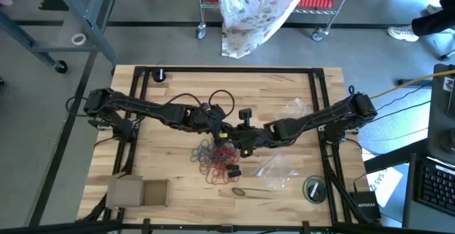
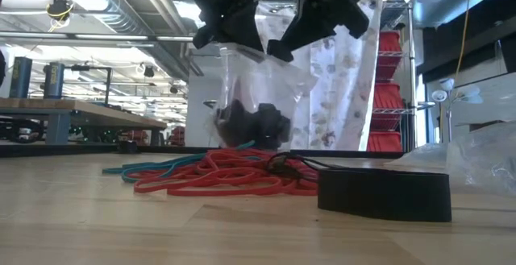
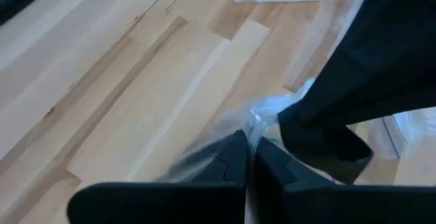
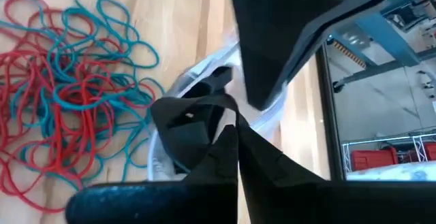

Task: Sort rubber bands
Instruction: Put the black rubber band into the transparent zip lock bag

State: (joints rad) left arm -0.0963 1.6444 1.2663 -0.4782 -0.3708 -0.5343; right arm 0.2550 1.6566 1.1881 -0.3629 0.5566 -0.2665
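Above the tangled pile of red and teal rubber bands (image 2: 218, 176), the left gripper is pinching a clear plastic bag (image 2: 254, 96) holding dark bands; the right gripper (image 2: 310, 31) holds a black band at the bag's mouth.

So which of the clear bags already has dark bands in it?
The clear bag held up by the left hand above the red and teal pile; the other bags lie flat on the table.

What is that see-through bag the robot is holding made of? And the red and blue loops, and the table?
The bag looks like thin clear plastic: see-through, crinkled, shiny. The rubber bands look like stretchy matte rubber, lying in floppy loops. The table looks like pale wood planks: you can see grain and joints.
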